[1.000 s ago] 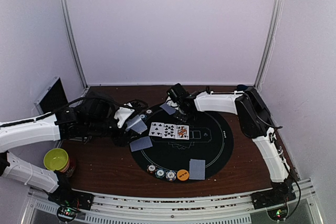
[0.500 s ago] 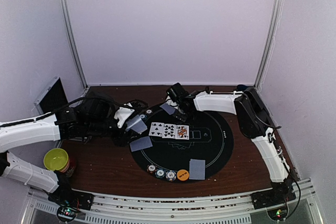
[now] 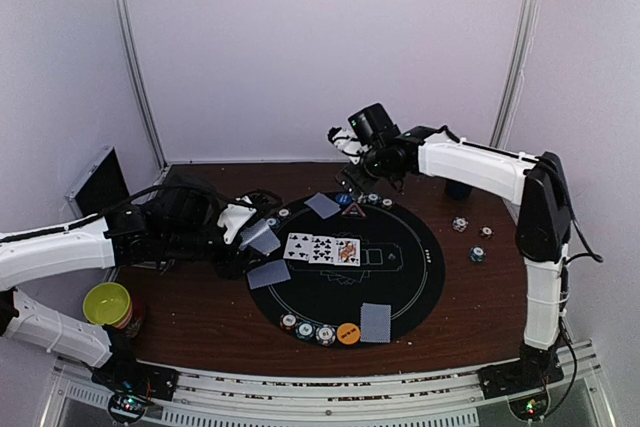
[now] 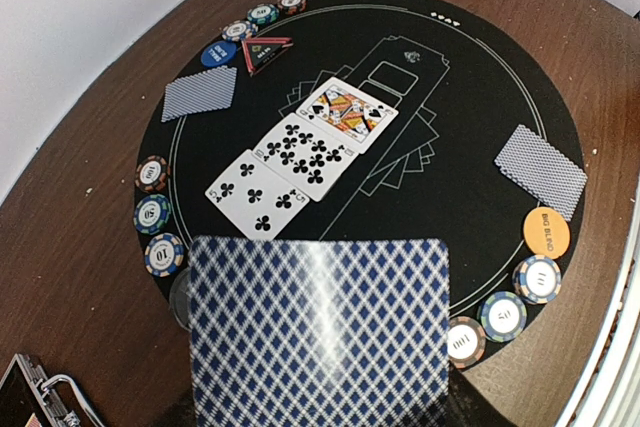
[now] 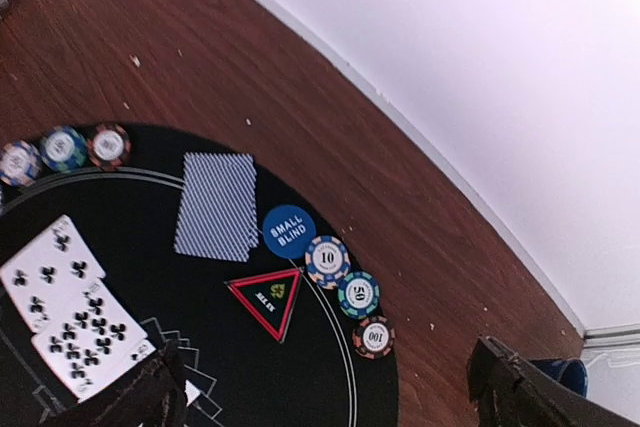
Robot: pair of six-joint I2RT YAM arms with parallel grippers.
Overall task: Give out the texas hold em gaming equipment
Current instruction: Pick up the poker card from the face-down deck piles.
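Observation:
My left gripper [image 3: 255, 237] is shut on a stack of blue-backed playing cards [image 4: 320, 332] at the left edge of the black mat [image 3: 400, 282]; the stack hides its fingers in the left wrist view. Three face-up cards [image 3: 320, 247] lie mid-mat, with face-down cards [image 3: 323, 205] around them. Raised above the mat's far edge, my right gripper [image 3: 352, 147] is open and empty, its fingertips [image 5: 150, 397] wide apart. Below it sit a blue button [image 5: 289, 231], a red triangle marker [image 5: 266, 299] and three poker chips [image 5: 352, 292]. An orange button [image 3: 348, 333] and chips [image 3: 305, 329] line the near edge.
A yellow-green bowl [image 3: 108, 304] stands at the near left. A dark blue cup [image 3: 458, 189] sits at the back right behind the right arm. Loose chips [image 3: 478, 254] lie on the wood right of the mat. A silver case [image 3: 97, 182] leans at the far left.
My right gripper has lifted up and back from the mat's far edge and opened wider, uncovering the blue button, triangle and chips. The left gripper has not moved.

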